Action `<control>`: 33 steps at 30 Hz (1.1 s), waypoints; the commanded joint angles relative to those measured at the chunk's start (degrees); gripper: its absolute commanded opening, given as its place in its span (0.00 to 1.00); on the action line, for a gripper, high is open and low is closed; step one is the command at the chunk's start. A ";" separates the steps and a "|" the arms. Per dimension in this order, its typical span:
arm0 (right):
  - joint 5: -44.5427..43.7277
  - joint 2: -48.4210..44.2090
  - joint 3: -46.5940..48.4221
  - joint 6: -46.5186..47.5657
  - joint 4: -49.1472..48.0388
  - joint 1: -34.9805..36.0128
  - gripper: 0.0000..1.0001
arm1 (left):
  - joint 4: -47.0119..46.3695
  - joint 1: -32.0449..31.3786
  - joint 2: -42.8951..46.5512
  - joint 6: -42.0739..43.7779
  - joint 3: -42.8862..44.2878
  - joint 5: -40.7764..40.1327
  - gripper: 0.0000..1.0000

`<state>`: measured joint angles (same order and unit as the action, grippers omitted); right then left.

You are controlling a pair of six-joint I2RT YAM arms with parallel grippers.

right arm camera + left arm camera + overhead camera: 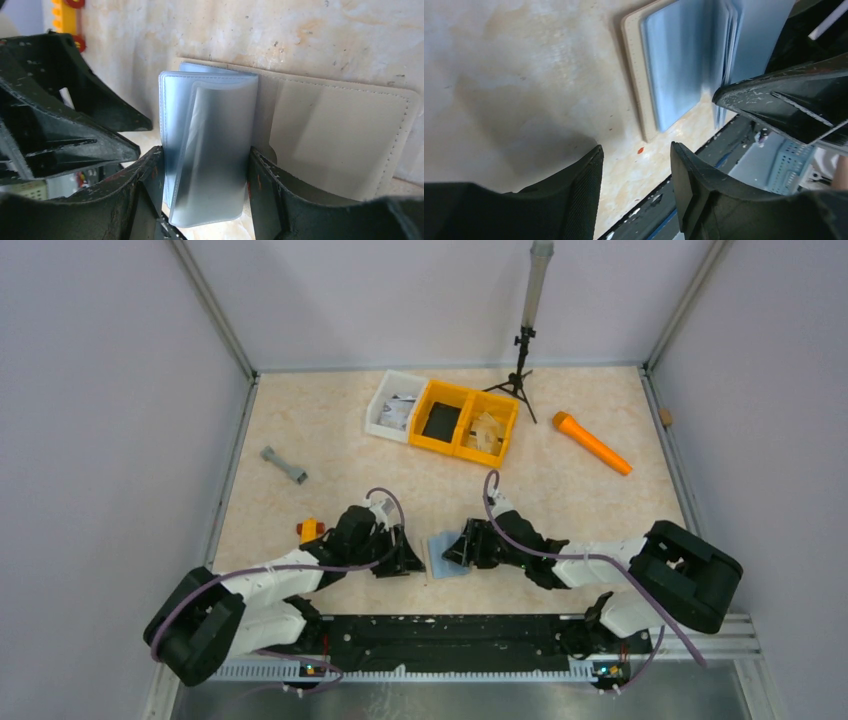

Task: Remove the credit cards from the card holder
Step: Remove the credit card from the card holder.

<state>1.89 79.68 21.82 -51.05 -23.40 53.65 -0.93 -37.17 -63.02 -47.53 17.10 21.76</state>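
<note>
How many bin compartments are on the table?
3, in a row at the far side: white compartment on the left, middle yellow compartment, right yellow compartment. None appears hidden.

Blue-grey card holder [443,560] flat on beige table [560,500], left gripper [408,562] just beside it, right gripper [460,548] over its right edge, yellow bin [461,418] and white bin [378,412] well behind.

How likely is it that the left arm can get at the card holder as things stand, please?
Probably yes: the left tool is open and empty, with only bare table between it and the card holder. The right tool, gripping the plastic sleeves, crowds its other side.
</note>
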 commanded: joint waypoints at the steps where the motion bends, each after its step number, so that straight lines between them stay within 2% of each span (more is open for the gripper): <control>1: 5.96 -0.05 -5.55 -4.41 -9.32 -2.36 0.03 | -10.35 0.13 -4.69 -2.79 -2.16 3.16 0.56; 12: 10.32 1.59 -11.51 -8.73 -21.71 -4.89 0.03 | -19.28 0.09 -15.28 -5.52 -2.48 5.23 0.53; 21: 13.32 7.42 -13.56 -11.86 -33.04 -5.31 0.03 | -34.35 0.20 -18.36 -9.65 -4.11 10.37 0.45; 27: 13.98 8.02 -12.68 -11.99 -34.06 -5.31 0.02 | -36.93 0.22 -14.94 -10.56 -4.88 10.25 0.21; 31: 15.40 7.71 -10.78 -10.58 -31.44 -5.18 0.05 | -35.00 0.21 -14.93 -9.05 -3.96 10.53 0.20; 33: 15.69 6.91 -8.48 -8.93 -27.58 -4.71 0.16 | -35.06 0.24 -15.80 -8.84 -3.71 11.37 0.16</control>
<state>15.49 87.15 9.28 -62.92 -54.28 48.51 -33.41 -36.91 -78.70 -57.69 12.64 31.55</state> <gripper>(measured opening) 0.556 0.194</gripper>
